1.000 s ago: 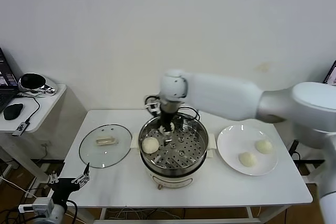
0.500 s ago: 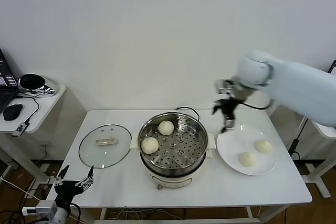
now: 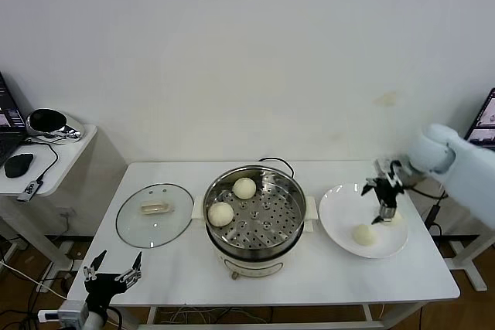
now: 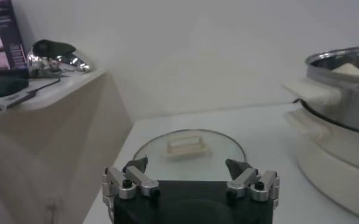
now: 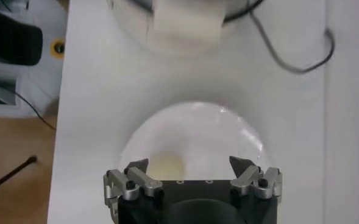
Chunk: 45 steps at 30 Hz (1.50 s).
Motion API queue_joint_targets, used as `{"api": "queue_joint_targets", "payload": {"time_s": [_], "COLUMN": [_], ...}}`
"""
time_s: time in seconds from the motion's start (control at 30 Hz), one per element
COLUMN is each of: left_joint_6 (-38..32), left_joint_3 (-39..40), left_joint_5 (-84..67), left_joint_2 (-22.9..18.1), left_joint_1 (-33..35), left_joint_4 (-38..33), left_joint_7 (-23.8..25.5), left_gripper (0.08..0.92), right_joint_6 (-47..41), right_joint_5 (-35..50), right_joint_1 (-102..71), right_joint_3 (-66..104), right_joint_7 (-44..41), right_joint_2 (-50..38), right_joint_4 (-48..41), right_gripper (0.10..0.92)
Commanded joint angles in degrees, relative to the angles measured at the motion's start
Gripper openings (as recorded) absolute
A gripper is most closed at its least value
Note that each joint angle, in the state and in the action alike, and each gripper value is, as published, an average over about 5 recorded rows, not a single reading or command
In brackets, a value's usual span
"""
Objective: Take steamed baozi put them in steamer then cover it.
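Note:
The steel steamer stands mid-table with two baozi on its perforated tray, one at the back and one on the left. To the right is a white plate. One baozi lies near its front, and a second is mostly hidden behind my right gripper. That gripper hangs open just above the plate, holding nothing. In the right wrist view a baozi lies by one fingertip of the right gripper. The glass lid lies left of the steamer. My left gripper is parked open above the table's front-left corner.
A black cord runs behind the steamer. A side desk with a mouse and a shiny object stands at the far left. In the left wrist view the lid lies ahead of the left gripper, with the steamer beside it.
My right arm has swung from inside the steamer to over the plate, leaving a second baozi at the back of the tray. The left gripper has sunk slightly.

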Motion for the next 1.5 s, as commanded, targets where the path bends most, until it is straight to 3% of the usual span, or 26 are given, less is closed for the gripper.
{"api": "queue_joint_targets", "payload": {"time_s": [0.03,1.23,1.5], "left_joint_6": [0.03,-0.17,-0.18], "left_joint_3": [0.03,0.15,0.34], "left_joint_5": [1.00,1.16,1.26], "left_joint_2": [-0.28,0.09,0.03], "left_joint_1": [-0.16,-0.94,-1.05], "left_joint_4": [0.85,3.43,3.53], "left_joint_7": [0.27,0.28,0.24], "left_gripper": [0.823,0.823,0.823], "right_joint_6": [4.47,4.02,3.87], "right_joint_5": [-7.04,-10.56,-10.11], "right_joint_1": [-10.33,-11.66,-11.77], "right_joint_3": [8.16,6.35,6.66], "right_joint_7": [1.32,3.59,4.11], "right_joint_2": [4.82,9.81,9.45], "right_joint_4": [-8.17,-13.30,-13.35], "right_gripper": [0.823,0.823,0.699]}}
